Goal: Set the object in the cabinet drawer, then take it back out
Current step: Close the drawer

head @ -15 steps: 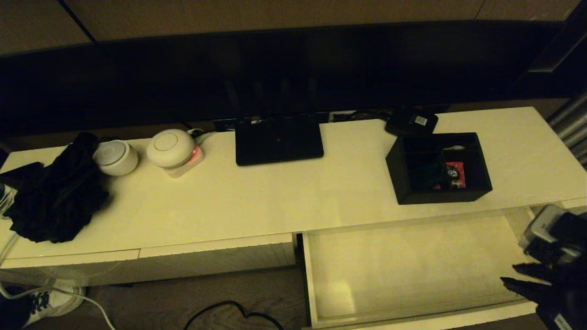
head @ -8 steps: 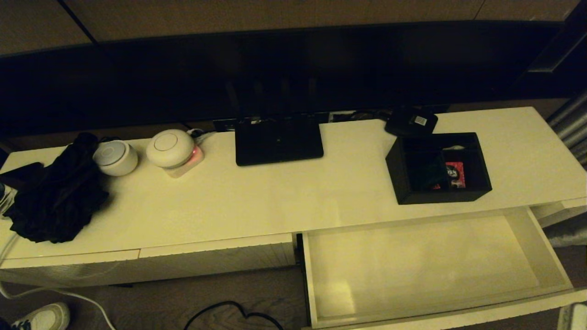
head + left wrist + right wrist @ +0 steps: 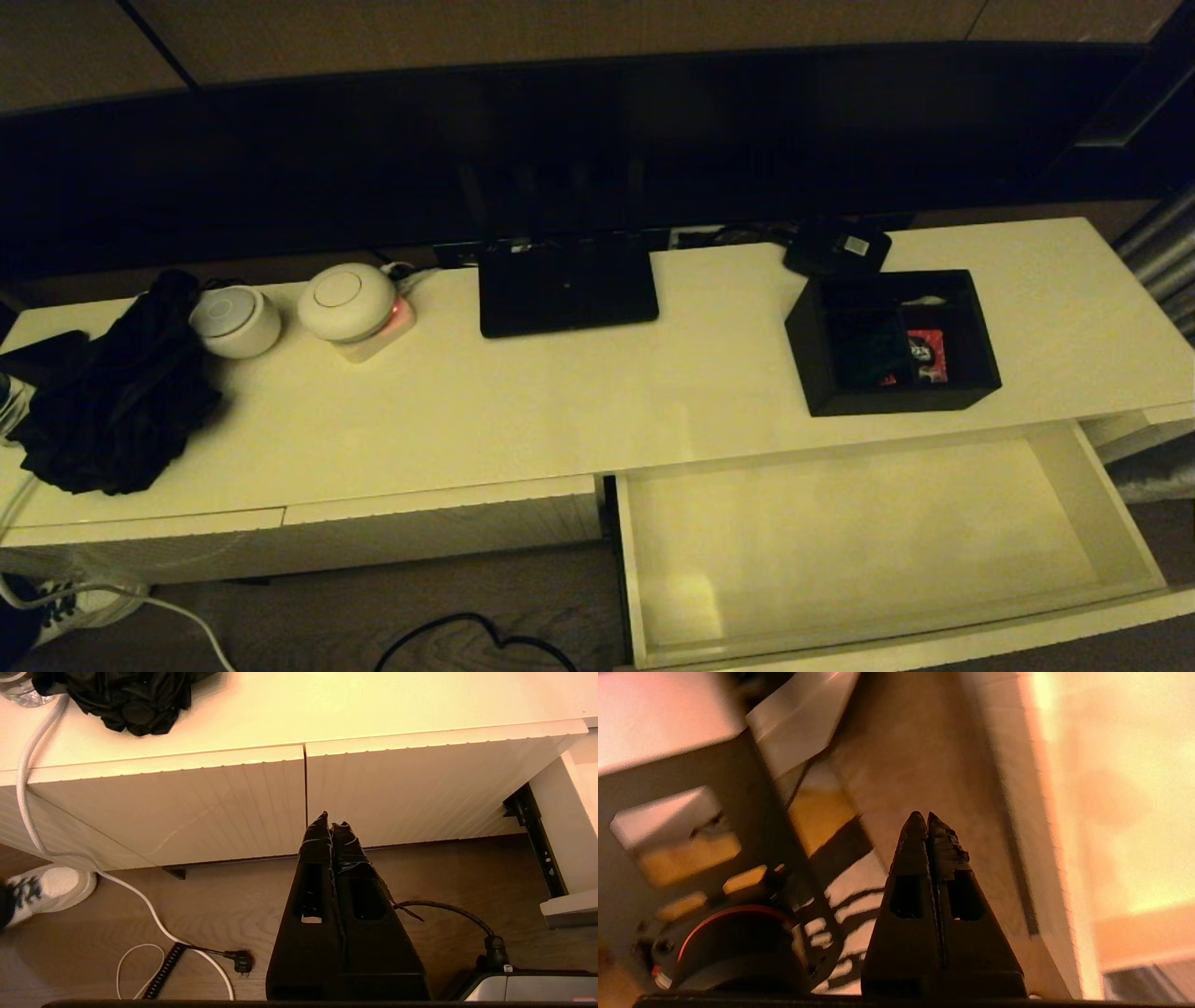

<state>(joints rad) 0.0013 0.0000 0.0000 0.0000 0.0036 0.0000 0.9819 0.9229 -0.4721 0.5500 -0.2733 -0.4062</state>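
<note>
The right gripper (image 3: 927, 816) is showing only in its own wrist view, its two black fingers pressed tip to tip with nothing between them, hanging low beside the cabinet with blurred metal framework next to it. The left gripper (image 3: 331, 820) is likewise pinched closed and holding nothing, parked low in front of the closed ribbed drawer fronts (image 3: 187, 798), pointing toward them above the wooden floor.

The black box (image 3: 893, 341) is sitting on the white cabinet top (image 3: 560, 401) toward the right, just behind the open drawer (image 3: 1116, 523). Its dividers are showing, with a red packet (image 3: 927, 356) lying in a near compartment. The drawer is standing pulled out, its pale interior holding nothing.

The head view is showing neither arm; it alone is showing the router (image 3: 568, 285) and the small black device (image 3: 837, 246) just behind the box. The left wrist view and the head view are both showing a white cable (image 3: 117, 884) trailing across the floor.
</note>
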